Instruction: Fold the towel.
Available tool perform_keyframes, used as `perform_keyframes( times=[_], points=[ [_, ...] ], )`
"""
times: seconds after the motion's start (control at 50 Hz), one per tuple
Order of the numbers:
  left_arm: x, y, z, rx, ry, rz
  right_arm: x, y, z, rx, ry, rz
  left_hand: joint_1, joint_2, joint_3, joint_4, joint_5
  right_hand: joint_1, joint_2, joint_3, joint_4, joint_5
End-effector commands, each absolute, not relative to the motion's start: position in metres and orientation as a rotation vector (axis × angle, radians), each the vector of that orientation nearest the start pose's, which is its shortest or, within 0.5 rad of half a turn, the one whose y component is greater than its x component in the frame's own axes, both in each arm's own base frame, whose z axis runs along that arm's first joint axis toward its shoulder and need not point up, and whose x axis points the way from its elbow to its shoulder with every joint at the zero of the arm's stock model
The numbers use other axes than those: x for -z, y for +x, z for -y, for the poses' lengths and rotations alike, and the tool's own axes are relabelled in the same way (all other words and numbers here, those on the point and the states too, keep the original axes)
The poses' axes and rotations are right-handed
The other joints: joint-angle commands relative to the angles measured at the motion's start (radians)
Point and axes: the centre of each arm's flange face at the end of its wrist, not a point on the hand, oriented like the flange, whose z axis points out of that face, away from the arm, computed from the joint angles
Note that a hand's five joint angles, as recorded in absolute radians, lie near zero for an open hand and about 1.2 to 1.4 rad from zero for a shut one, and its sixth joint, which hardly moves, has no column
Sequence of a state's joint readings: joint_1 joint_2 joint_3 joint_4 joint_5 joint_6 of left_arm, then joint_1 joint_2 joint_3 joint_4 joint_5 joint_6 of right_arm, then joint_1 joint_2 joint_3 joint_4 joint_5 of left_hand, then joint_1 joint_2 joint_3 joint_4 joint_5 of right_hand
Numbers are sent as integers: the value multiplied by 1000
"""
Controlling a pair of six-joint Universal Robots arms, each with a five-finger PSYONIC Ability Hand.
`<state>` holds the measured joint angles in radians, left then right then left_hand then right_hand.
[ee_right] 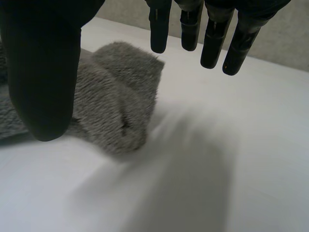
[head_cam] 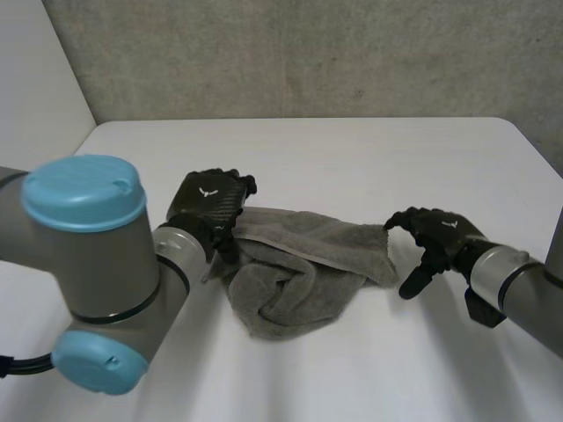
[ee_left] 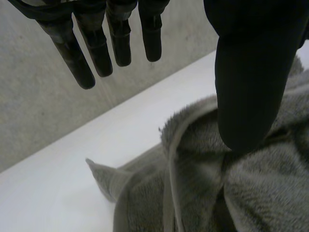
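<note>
Lying crumpled on the table (head_cam: 352, 149), the grey towel (head_cam: 299, 272) is gripped by neither hand. The left hand (head_cam: 209, 204) is spread open at its 10 o'clock, the right hand (head_cam: 440, 237) at 3 o'clock.

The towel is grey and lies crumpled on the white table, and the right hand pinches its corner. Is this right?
One part is wrong: the right hand is open. The right wrist view shows its fingers and thumb apart, the corner lying free beneath them. The towel is grey and crumpled on the white table.
</note>
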<state>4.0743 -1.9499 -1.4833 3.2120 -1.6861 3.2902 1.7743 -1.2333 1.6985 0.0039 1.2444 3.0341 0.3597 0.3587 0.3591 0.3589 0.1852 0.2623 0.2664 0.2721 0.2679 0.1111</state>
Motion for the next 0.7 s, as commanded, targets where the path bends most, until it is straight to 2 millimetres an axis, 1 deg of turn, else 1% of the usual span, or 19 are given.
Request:
perform_keyframes(
  times=[0.02,0.08,0.14,0.16,0.24,0.28,0.3,0.32,0.34,0.36,0.38,0.46,0.5,0.54,0.62,0.64,0.66,0.68,0.7],
  points=[
    [-186,-317,242,1995,897,-2519,-155,221,263,1427,-530,-2294,214,215,215,215,214,110,106,101,105,87],
    [-179,-317,249,1980,905,-2535,-150,223,263,1429,-522,-2280,344,345,344,344,343,140,136,130,134,116],
    [-177,-317,251,1982,913,-2540,-144,225,264,1418,-517,-2281,403,404,403,404,403,163,159,153,158,140],
    [-175,-318,254,1998,915,-2537,-139,225,268,1412,-506,-2281,493,494,494,494,493,175,171,165,169,152],
    [-174,-318,258,2032,918,-2526,-135,227,276,1424,-474,-2264,608,609,609,609,608,263,259,253,257,240],
    [-174,-320,262,2065,917,-2512,-134,231,284,1464,-462,-2230,790,791,790,790,790,386,382,376,380,362],
    [-174,-320,262,2065,917,-2512,-134,231,284,1464,-462,-2230,790,791,791,791,790,386,382,377,381,363],
    [-175,-321,264,2086,918,-2502,-134,236,288,1486,-470,-2207,869,870,869,870,869,462,458,452,456,439],
    [-175,-321,264,2086,918,-2502,-133,242,290,1497,-482,-2182,870,871,870,870,870,562,557,552,556,538],
    [-175,-321,266,2104,915,-2493,-133,242,290,1497,-482,-2182,980,981,981,981,980,563,558,553,557,539],
    [-175,-321,268,2120,913,-2485,-134,248,293,1510,-486,-2159,1036,1037,1037,1037,1036,664,660,654,659,641],
    [-175,-324,271,2159,922,-2468,-131,256,300,1516,-485,-2148,1037,1038,1037,1037,1037,809,805,799,804,786],
    [-175,-325,271,2171,932,-2465,-127,265,303,1514,-493,-2146,1037,1038,1037,1037,1037,999,995,989,994,976],
    [-173,-326,272,2172,944,-2469,-126,269,303,1515,-500,-2142,1037,1038,1037,1037,1037,1052,1048,1043,1047,1029],
    [-172,-326,274,2171,942,-2469,-124,274,304,1512,-504,-2140,1037,1038,1037,1037,1037,1032,1028,1023,1027,1009],
    [-172,-324,276,2172,934,-2468,-124,274,304,1509,-508,-2140,1037,1038,1037,1037,1037,907,903,898,902,884],
    [-171,-322,278,2164,923,-2471,-124,276,301,1500,-514,-2141,1037,1038,1037,1037,1037,705,701,696,700,682],
    [-171,-322,278,2163,923,-2471,-124,276,301,1500,-514,-2141,1037,1038,1037,1037,1037,703,699,694,698,680],
    [-170,-320,279,2157,916,-2471,-125,276,299,1487,-517,-2149,1037,1038,1037,1037,1037,616,612,606,611,593]
  ],
)
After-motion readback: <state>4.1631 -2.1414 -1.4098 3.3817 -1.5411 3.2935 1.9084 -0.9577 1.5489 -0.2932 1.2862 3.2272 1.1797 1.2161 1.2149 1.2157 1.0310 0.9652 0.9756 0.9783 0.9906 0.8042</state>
